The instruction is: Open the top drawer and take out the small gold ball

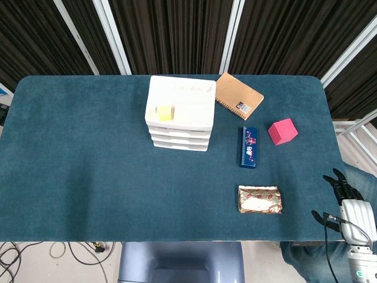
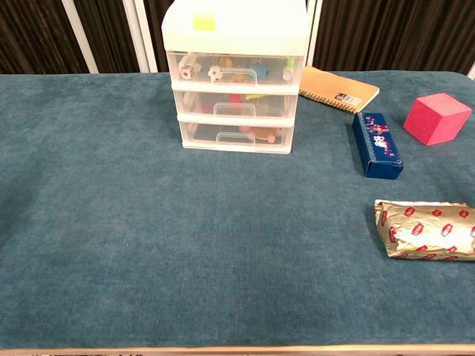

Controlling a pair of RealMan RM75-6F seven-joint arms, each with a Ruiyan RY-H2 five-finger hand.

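Drawers stand closed; right hand hangs off the table, fingers apart, holding nothing.

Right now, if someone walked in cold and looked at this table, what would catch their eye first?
Probably the white three-drawer organizer at the back centre of the teal table, all drawers closed, with small colourful items showing through the clear fronts. Next, the bright pink cube on the right, beside a blue box and a brown spiral notebook. A shiny gold-and-red wrapped packet lies nearer the front edge, and the right hand waits off the table's right corner.
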